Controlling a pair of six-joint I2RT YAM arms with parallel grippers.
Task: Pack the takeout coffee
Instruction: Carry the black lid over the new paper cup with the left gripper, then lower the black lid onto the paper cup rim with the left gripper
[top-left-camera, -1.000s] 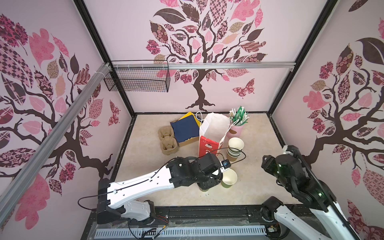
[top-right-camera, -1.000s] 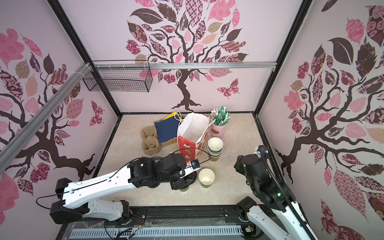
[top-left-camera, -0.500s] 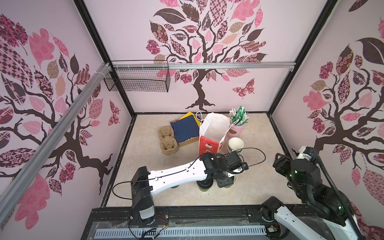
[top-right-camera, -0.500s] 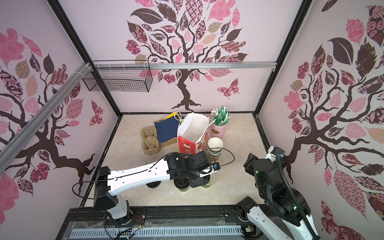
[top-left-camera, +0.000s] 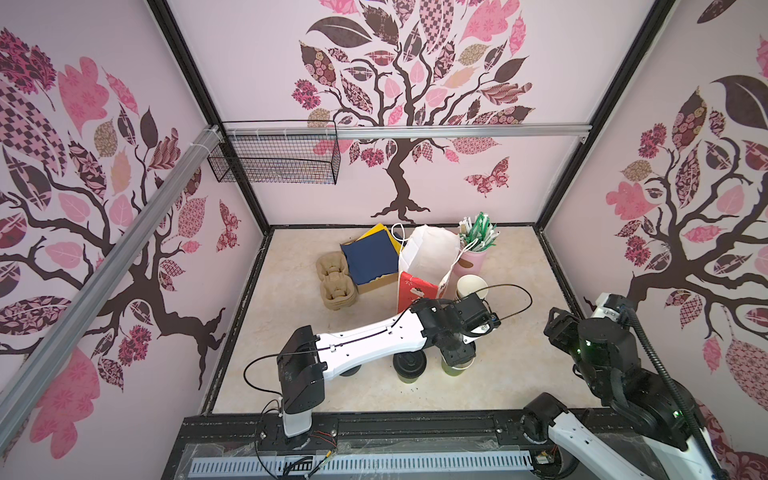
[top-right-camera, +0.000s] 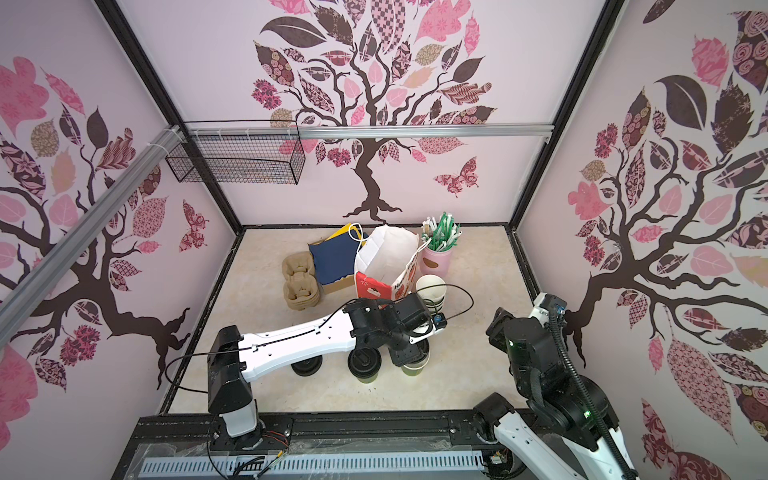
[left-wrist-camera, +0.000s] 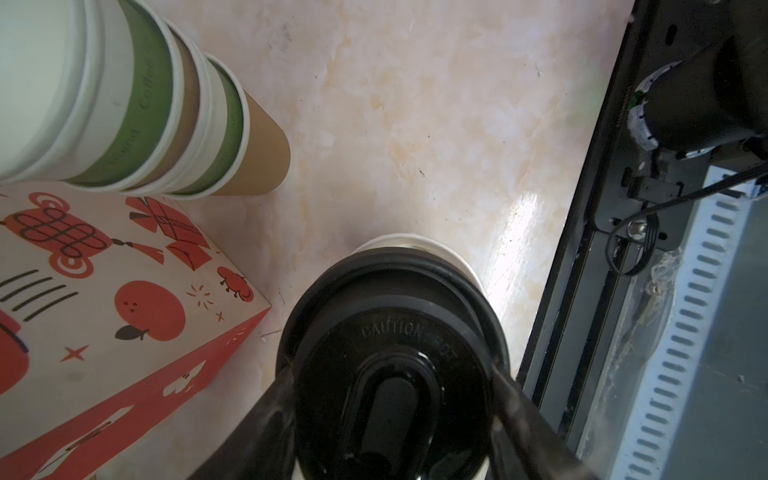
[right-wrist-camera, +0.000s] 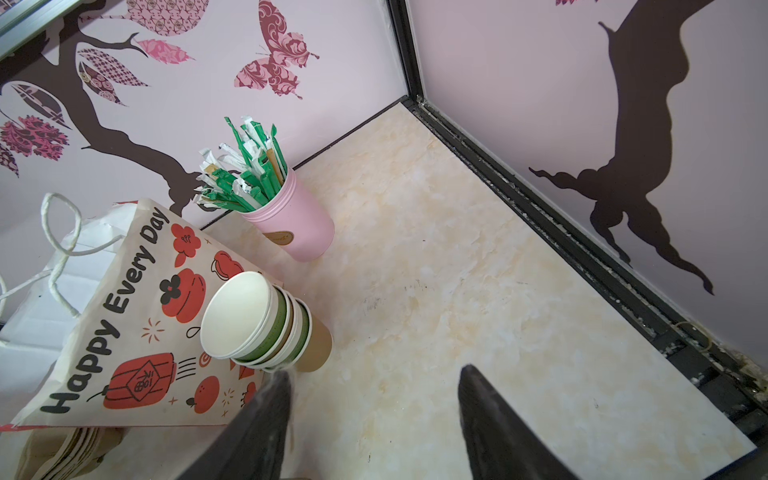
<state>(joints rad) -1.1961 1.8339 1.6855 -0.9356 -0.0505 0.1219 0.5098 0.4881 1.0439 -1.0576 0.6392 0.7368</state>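
**Left end effector clamped on sip lid over green cup; right end effector open, holding nothing**

Left arm: My left arm (top-left-camera: 365, 336) lies low and nearly level. It stretches from its base at the front rail across the middle of the surface (top-left-camera: 519, 374), with the wrist bent downward. My left end effector (left-wrist-camera: 392, 374) points down at the sip lid (left-wrist-camera: 390, 328) and is partly closed on it, with one finger touching each side of its rim. The lid sits over the green cup (top-left-camera: 456, 369). In the left wrist view a strip of the cup's white rim shows past the lid's far edge, so I cannot tell whether the lid is fully seated.

Task items: The green cup stands towards the front of the surface, near the paper bag (top-left-camera: 428, 257) and on its front side. The capped cup (top-left-camera: 409, 363) stands just beside the green cup, on the side towards my left base, and my fingers do not touch it. A loose lid (top-right-camera: 306, 368) lies further that way, partly under my forearm.

Right arm: My right arm (top-left-camera: 594, 345) is folded back and raised at the right edge. My right end effector (right-wrist-camera: 374, 372) is partly open with nothing between its fingers. It hangs above bare surface near the nested cups (right-wrist-camera: 249, 316).
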